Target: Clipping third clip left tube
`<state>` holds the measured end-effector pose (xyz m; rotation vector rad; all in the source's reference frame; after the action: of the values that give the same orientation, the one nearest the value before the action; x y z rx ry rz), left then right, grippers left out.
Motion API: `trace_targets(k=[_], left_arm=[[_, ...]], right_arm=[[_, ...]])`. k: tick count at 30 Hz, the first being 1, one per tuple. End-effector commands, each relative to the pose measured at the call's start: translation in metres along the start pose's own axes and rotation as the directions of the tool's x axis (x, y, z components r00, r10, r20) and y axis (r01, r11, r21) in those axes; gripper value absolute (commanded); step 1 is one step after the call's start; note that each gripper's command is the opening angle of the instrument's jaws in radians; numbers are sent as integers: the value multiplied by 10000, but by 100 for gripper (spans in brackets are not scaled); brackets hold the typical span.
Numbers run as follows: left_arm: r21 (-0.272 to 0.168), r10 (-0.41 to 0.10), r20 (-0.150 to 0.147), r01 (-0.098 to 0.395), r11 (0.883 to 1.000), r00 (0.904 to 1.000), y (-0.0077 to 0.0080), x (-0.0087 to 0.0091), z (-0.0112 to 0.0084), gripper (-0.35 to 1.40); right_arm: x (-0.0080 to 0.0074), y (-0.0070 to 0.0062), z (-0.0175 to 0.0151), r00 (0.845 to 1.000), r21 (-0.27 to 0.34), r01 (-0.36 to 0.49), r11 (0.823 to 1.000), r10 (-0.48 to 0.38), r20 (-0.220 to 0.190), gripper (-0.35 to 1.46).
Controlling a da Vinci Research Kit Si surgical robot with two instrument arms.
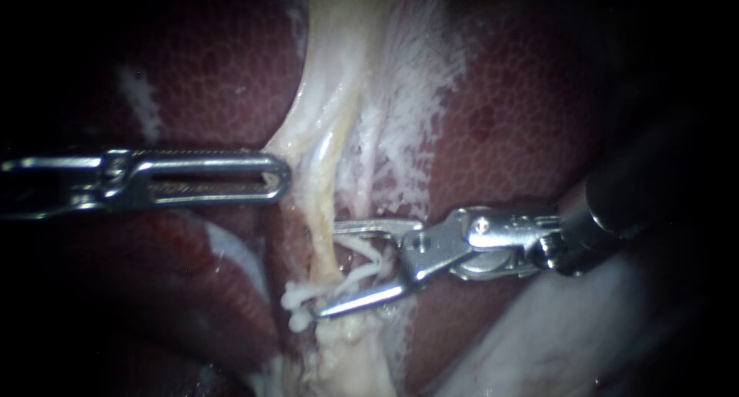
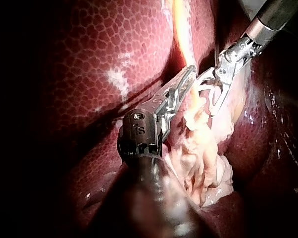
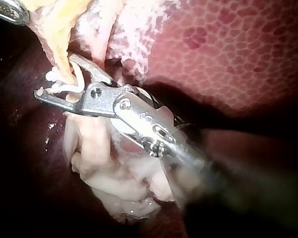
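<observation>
Tube: pale yellowish cord, glossy, running through white stringy tissue with dark red liver on either side. Our right instrument has its jaws spread wide and straddles the tube crosswise. One jaw lies across the tube, the other crosses it further down. The stretch between sits in the gap near the jaw tips, not clamped as far as we can see. White clips sit on the tube inside that gap, with their ends poking out just past the lower jaw's tip. Right wrist view agrees: tube drops in between the jaws close to the tips. Our left instrument comes in level, above the right's jaws, its tip touching the pale tissue edge just beside the tube.
</observation>
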<state>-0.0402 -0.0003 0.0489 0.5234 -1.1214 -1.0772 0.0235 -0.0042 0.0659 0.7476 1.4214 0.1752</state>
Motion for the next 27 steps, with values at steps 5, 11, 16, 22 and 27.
trace_targets(k=[5,11,16,22,27], left_arm=[[9,1,-3,-1,10000,10000,1,0,0,-35],[8,1,-2,-1,10000,10000,1,0,0,-35],[5,3,-1,-3,10000,10000,1,1,1,-35],[4,3,0,-3,10000,10000,1,1,1,-35],[4,3,0,-3,10000,10000,1,1,1,-35]], right_arm=[[7,-9,7,9998,389,-214,9990,214,-3,58],[10,-1,16,9997,519,-251,9983,252,-9,57],[15,15,21,9995,449,-302,9985,304,-39,57],[39,32,11,9985,238,-527,9983,531,-136,56],[65,39,-6,9983,199,-532,9984,536,-214,53]])
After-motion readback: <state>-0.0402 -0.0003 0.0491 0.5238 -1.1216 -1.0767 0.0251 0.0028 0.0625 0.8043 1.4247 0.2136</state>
